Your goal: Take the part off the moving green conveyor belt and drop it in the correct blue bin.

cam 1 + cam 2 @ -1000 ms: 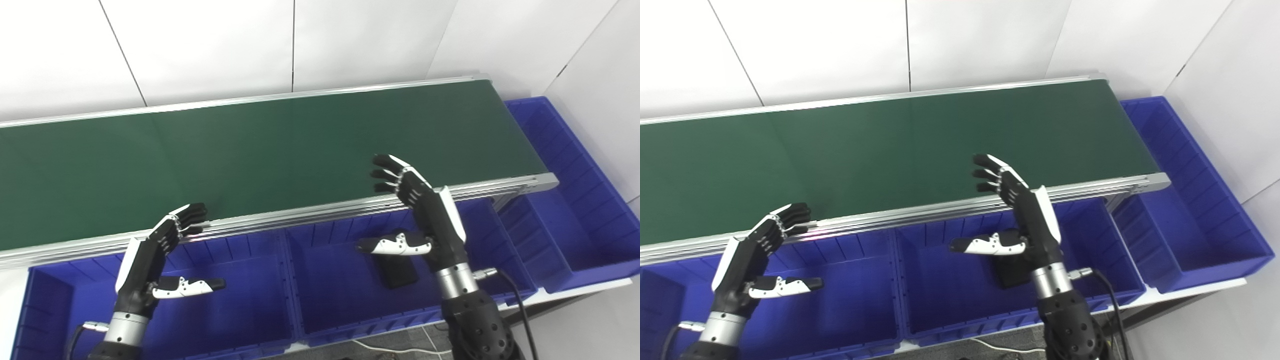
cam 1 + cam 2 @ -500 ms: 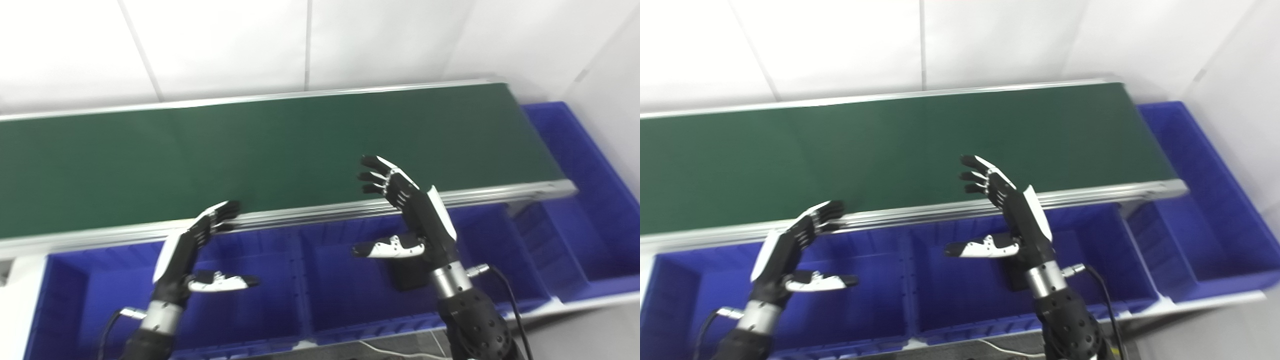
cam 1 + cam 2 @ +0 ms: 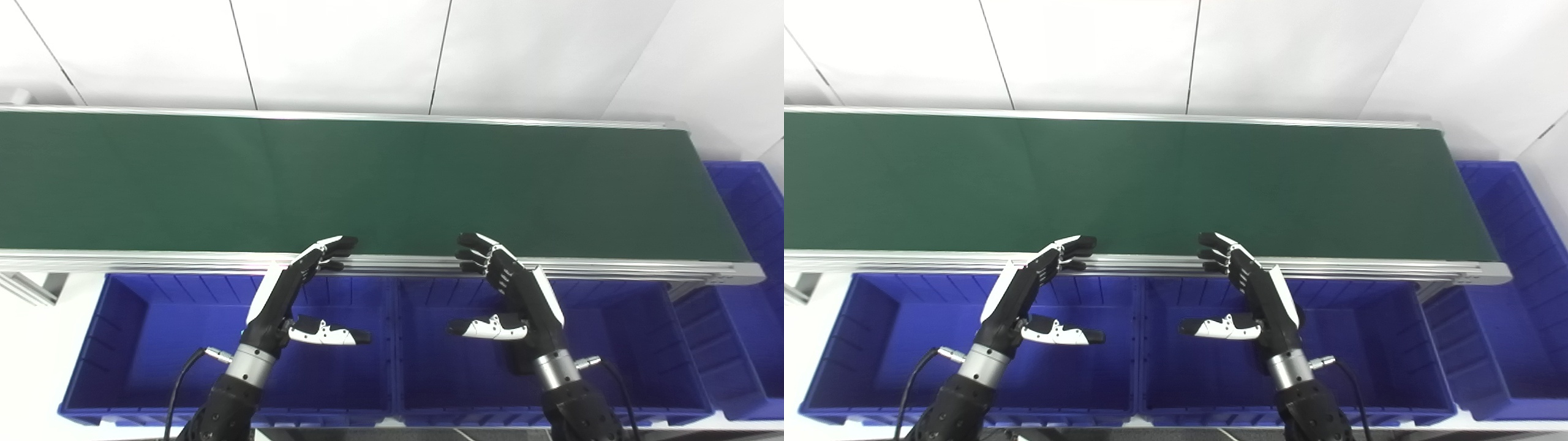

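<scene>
The green belt runs from 9 o'clock to 3 o'clock across the middle of the view, framed by a silver rail along its near edge, and its whole visible length carries nothing. Below the rail, toward 6 o'clock, sit two blue bins side by side: the left bin and the middle bin, touching along a shared wall at about 6 o'clock. A third bin stands at the belt's end at 3 o'clock, reaching back along the belt's short edge. The left robot hand rises from 7 o'clock over the left bin, open and holding nothing: its fingers are stretched toward 1 o'clock with the tips over the rail, and the thumb points toward 3 o'clock. The right robot hand rises from 5 o'clock over the middle bin, likewise open and holding nothing, its fingers stretched toward 11 o'clock over the rail and its thumb pointing toward 9 o'clock. The two hands mirror each other, well apart. A dark shape shows in the middle bin just behind the right wrist, mostly hidden by the hand; I cannot tell whether it is the part. A white wall stands behind the belt at 12 o'clock.
</scene>
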